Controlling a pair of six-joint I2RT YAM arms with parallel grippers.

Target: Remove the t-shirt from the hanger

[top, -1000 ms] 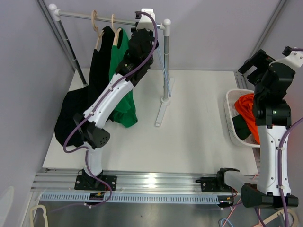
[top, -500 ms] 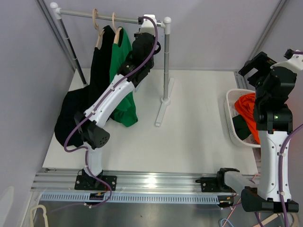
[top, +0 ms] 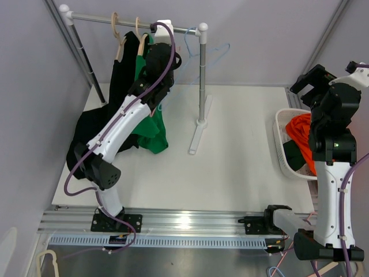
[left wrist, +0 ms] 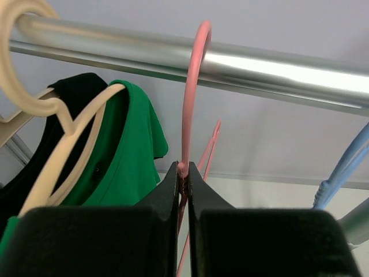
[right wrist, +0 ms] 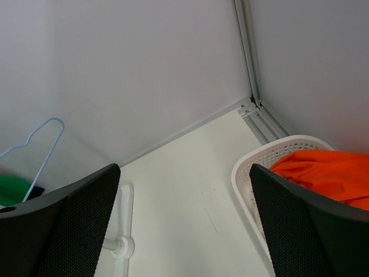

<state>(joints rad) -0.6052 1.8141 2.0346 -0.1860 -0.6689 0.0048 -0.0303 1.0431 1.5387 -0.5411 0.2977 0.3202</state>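
A green t-shirt (top: 151, 130) hangs on a cream hanger (top: 138, 27) from the rack's rod (top: 95, 19); it also shows in the left wrist view (left wrist: 124, 167). A black t-shirt (top: 92, 133) hangs on another cream hanger (top: 115, 26) to its left. My left gripper (left wrist: 183, 173) is up at the rod, right of the green shirt, shut on the neck of a bare pink hanger (left wrist: 191, 86) hooked over the rod (left wrist: 259, 63). My right gripper (right wrist: 184, 219) is open and empty, raised at the far right (top: 311, 78).
A bare blue hanger (top: 216, 51) hangs by the rack's right post (top: 202, 75); it also shows in the right wrist view (right wrist: 40, 138). The rack's foot (top: 197, 135) stands mid-table. A white basket (top: 281, 135) with orange cloth (top: 300, 130) sits at the right edge.
My left gripper has slid left along the rod toward the green shirt with the pink hanger. The blue hanger has swung out to the right of the post. The right arm barely moved.
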